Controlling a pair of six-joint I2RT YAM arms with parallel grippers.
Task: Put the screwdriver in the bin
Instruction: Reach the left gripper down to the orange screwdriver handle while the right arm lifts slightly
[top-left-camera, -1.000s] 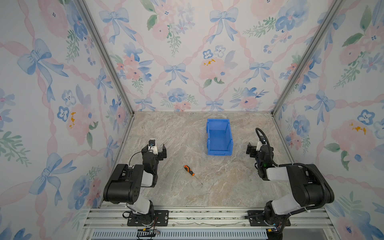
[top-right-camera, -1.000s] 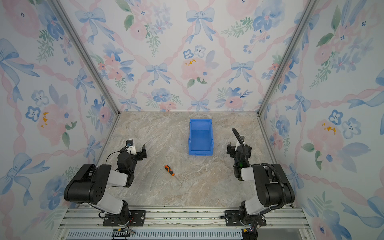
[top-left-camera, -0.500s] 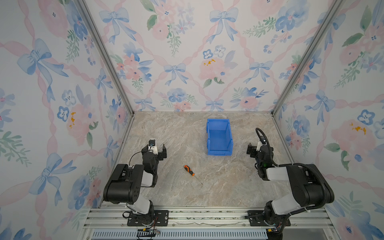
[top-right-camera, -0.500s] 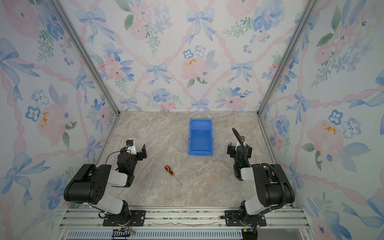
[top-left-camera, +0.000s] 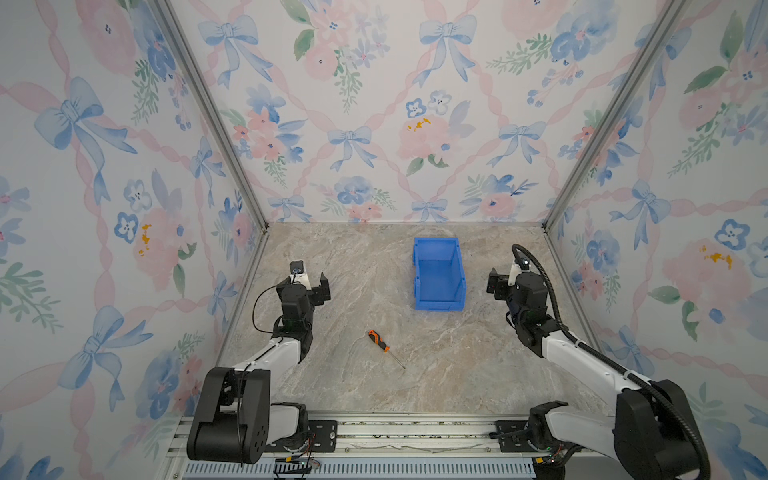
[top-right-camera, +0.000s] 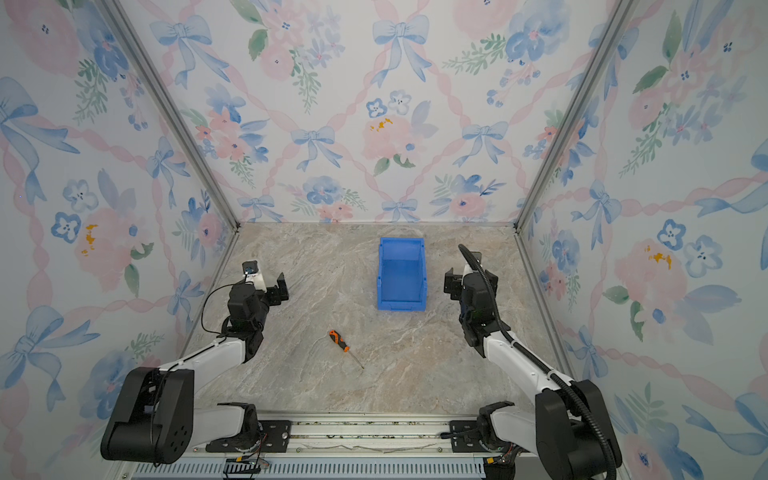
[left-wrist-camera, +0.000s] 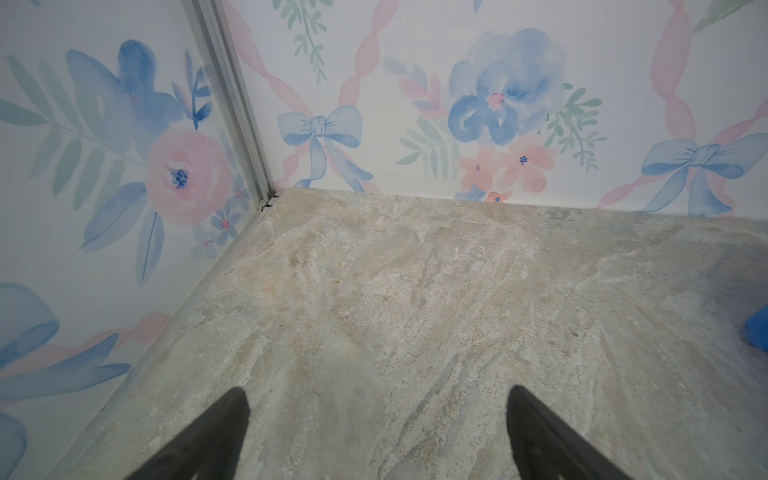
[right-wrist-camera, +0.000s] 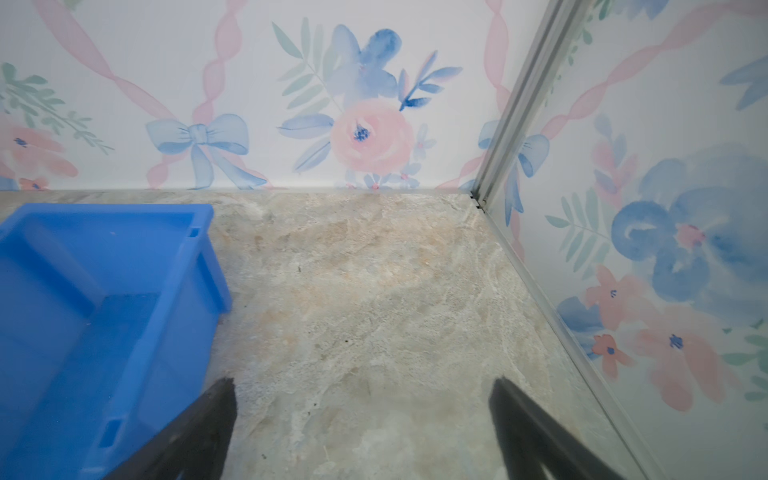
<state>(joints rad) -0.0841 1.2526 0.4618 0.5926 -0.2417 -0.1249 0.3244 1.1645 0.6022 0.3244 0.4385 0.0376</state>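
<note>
Facing the pick, you have left claw (left-wrist-camera: 378, 397) and right claw (right-wrist-camera: 362, 384) spread empty, the screwdriver (top-left-camera: 383, 346) lying toward the tabletop's (top-left-camera: 353, 386) near edge, apart from the bin (top-left-camera: 436, 251): likely lower the left over its handle.

I was looking into a three-walled booth. The back wall (top-left-camera: 374, 124) at 12 o'clock, the left wall (top-left-camera: 104, 208) at 9 and the right wall (top-left-camera: 685, 208) at 3 all wore the same wallpaper (top-right-camera: 395, 124): a pale ground with a pink ribbon lattice, blue bows, pink and blue flowers and green sprigs. An aluminium post (top-left-camera: 212, 112) ran down the corner at 11 o'clock, and a second post (top-left-camera: 614, 112) ran down the corner at 1. The tabletop (top-left-camera: 353, 257) was beige-grey with a marble pattern and light veins. An aluminium rail (top-left-camera: 415, 432) closed its edge at 6 o'clock. The light fell softly and evenly.
</note>
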